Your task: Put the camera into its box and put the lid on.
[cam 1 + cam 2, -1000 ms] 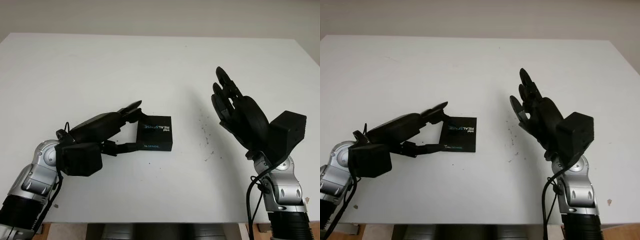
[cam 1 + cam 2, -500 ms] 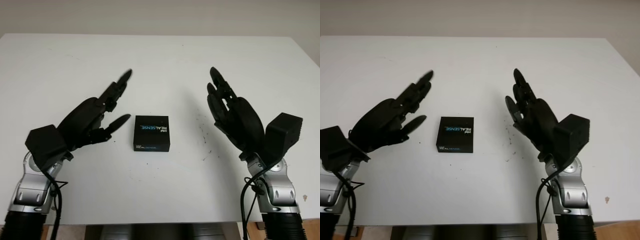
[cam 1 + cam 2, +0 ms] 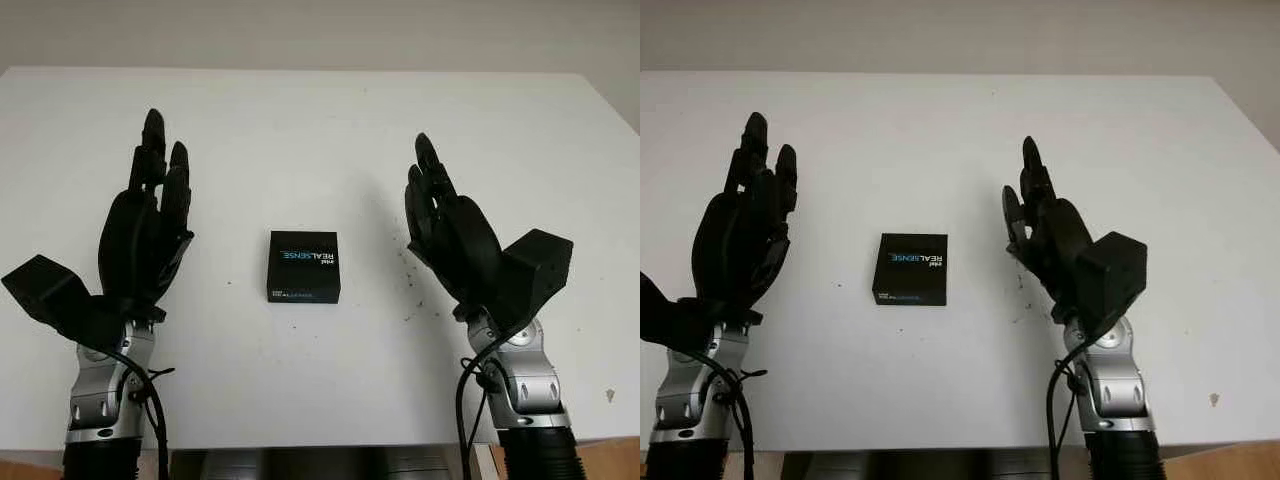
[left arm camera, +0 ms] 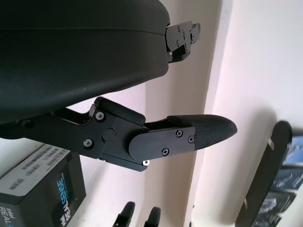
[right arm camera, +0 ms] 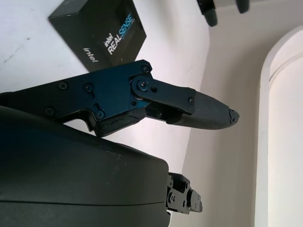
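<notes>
Two open robot hands, left robot hand [image 3: 140,235] and right robot hand [image 3: 450,225], raised flanking closed box [image 3: 304,266].

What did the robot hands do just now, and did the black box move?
The left robot hand let go of the black box, pulled away to the left and lifted upright, open. The box stayed in place and now lies free, lid on, on the white table. The right robot hand stayed raised and open to the box's right.
</notes>
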Available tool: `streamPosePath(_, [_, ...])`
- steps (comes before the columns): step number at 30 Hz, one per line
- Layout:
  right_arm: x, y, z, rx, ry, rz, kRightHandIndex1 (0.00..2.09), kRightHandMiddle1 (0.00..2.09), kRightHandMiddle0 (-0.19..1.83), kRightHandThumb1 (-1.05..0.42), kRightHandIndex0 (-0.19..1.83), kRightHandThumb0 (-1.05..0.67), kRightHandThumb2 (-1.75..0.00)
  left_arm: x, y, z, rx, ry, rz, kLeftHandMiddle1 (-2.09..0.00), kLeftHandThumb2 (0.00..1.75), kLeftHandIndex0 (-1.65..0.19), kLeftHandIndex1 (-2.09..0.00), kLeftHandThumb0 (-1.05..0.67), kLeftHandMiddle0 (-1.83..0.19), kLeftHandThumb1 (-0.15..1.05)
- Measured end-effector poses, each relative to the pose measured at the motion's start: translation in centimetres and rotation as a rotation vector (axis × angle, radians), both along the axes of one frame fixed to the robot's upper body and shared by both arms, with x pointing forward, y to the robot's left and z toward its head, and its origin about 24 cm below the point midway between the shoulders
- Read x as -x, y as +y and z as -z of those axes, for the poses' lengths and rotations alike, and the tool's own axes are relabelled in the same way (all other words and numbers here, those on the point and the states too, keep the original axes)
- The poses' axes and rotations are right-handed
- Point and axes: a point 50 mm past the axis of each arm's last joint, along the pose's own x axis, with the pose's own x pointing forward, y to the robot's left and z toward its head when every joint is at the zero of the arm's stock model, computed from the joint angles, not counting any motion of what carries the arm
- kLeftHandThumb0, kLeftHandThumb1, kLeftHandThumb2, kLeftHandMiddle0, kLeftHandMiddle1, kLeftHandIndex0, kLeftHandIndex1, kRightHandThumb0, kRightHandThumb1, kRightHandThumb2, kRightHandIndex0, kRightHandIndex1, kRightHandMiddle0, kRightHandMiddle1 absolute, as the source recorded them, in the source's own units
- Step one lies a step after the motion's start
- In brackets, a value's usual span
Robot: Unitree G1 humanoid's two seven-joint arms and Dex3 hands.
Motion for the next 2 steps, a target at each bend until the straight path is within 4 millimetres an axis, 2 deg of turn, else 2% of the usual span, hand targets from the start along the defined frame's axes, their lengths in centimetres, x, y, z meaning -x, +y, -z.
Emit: streamPosePath(2, [-0.11,0.30,0.00,-0.009,0.008,0.012,0.00,0.00,-0.19,-1.05,-0.19,-0.77,-0.68,0.00,-0.09,0.07,0.011,0.001,0.002,0.00,0.62,0.19,0.00,-0.72,0.19,1.05])
